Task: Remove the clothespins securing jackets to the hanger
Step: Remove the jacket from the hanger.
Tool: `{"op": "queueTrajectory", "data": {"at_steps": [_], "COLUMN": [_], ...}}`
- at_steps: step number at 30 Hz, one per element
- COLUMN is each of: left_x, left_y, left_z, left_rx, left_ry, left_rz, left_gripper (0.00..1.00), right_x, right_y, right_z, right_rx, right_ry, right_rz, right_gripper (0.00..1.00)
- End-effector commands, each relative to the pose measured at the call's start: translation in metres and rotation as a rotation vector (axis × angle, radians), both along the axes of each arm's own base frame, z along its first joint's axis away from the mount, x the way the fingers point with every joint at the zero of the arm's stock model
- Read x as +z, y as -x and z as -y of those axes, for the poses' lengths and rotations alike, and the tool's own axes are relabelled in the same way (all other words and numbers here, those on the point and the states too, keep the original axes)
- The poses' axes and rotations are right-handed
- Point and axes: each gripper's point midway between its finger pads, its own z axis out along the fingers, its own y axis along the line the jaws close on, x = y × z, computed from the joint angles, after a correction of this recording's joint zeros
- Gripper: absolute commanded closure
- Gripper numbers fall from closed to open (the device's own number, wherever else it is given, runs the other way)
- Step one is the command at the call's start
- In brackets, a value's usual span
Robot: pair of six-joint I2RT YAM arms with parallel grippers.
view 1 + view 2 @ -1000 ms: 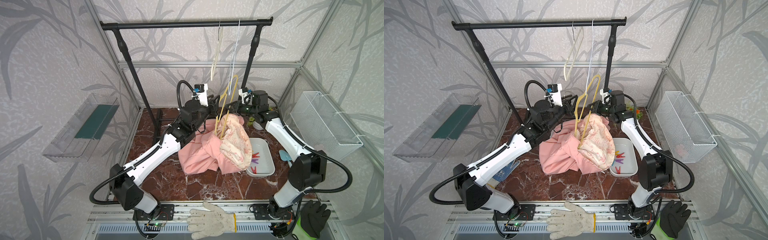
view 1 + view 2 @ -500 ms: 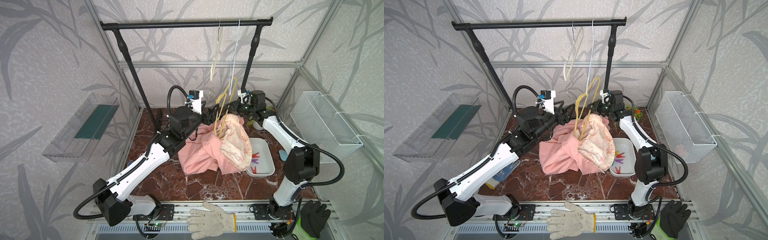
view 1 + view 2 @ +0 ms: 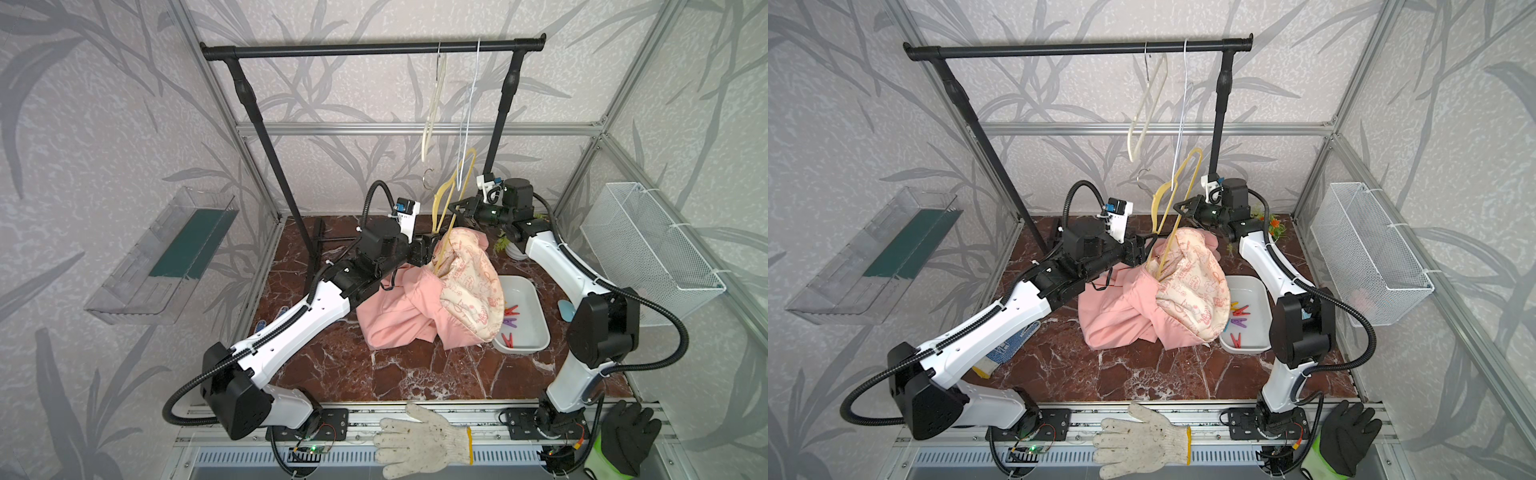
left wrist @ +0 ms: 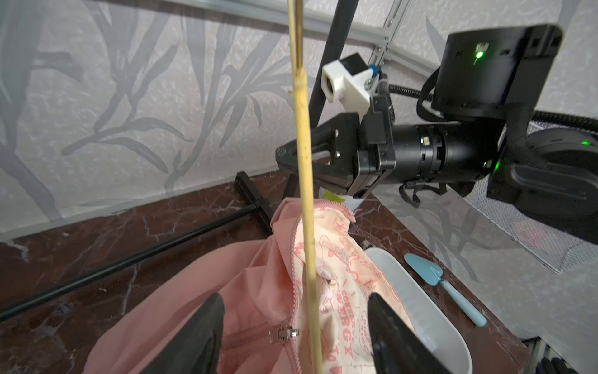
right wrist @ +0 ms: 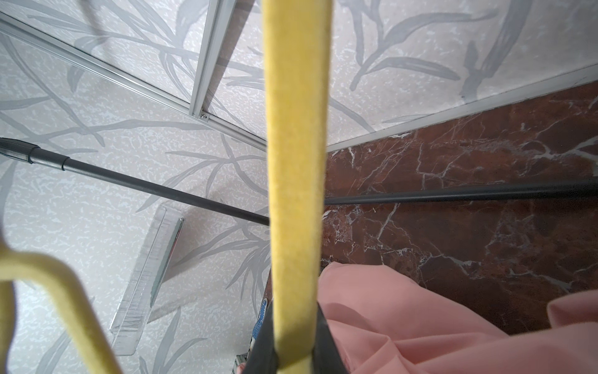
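Open counter in front of the pink jacket — a gripper could pass there. Rising from the heap, the tilted yellow hanger bars the way, its thin bar standing between the left gripper's parted jaws (clear of both fingers); the white tray crowds the jacket's right side.
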Motion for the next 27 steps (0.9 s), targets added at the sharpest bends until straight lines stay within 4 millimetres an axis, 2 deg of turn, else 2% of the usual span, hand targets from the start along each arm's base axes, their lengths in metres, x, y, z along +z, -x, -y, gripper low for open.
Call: {"op": "queueTrajectory", "data": {"at_steps": [1,10,20,27], "left_x": [0.006,-0.001,-0.016,-0.021], "left_y": [0.005,0.01,0.011,0.013], "left_z": [0.007,0.003,0.001,-0.005], "left_rx": [-0.06,-0.058,-0.048,-0.032], "left_ry": [-0.007,-0.004,-0.025,-0.048], "left_rz": [-0.003,-0.03,-0.063,-0.077], "left_gripper": [0.36,0.42,0.57,0.58], "right_x": [0.02,0.024,0.033,0.026], "right_y": [-0.004,-0.014,-0.023,-0.025], "right_z": [-0.002,0.003,0.004,0.004], "right_rx": [0.013,-0.001,-0.012,-0.019], "right_ry": [-0.018,-0.046,-0.077,-0.079], "right_rz": [0.044,0.037,0.042,0.021], "right_gripper": [0.95,0.95,0.95,0.95]}}
